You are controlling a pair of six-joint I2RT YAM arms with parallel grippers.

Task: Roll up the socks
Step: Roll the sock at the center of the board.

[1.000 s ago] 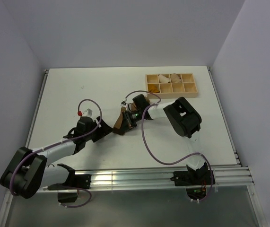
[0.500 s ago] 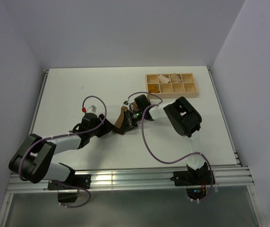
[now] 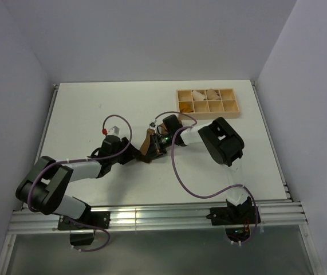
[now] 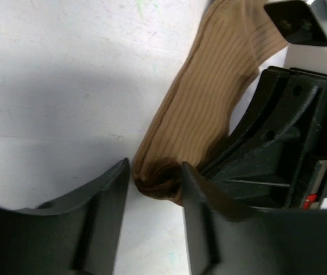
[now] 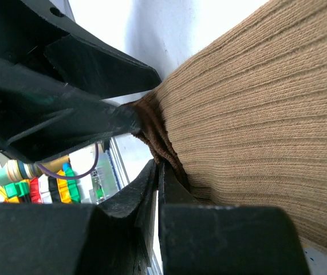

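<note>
One tan-brown ribbed sock (image 3: 146, 145) lies mid-table between my two grippers. In the left wrist view the sock (image 4: 209, 97) runs up and to the right, and its darker brown cuff (image 4: 158, 182) bunches at the near end. My left gripper (image 4: 154, 172) straddles that cuff; one finger (image 4: 200, 217) touches it and the other finger (image 4: 103, 212) stands a sliver off. Seen from above, the left gripper (image 3: 132, 153) is at the sock's lower left. My right gripper (image 5: 158, 166) is shut, pinching dark cuff fabric (image 5: 157, 137), and sits at the sock's right side (image 3: 152, 148).
A wooden tray (image 3: 208, 102) with several compartments, some holding pale bundles, stands at the back right. The right gripper's black body (image 4: 283, 143) crowds the sock on the right of the left wrist view. An aluminium rail (image 3: 152, 215) borders the near table edge.
My left gripper has slid right and up to the sock's cuff, and its jaws have narrowed around it. The right gripper has kept its pinch and place.
</note>
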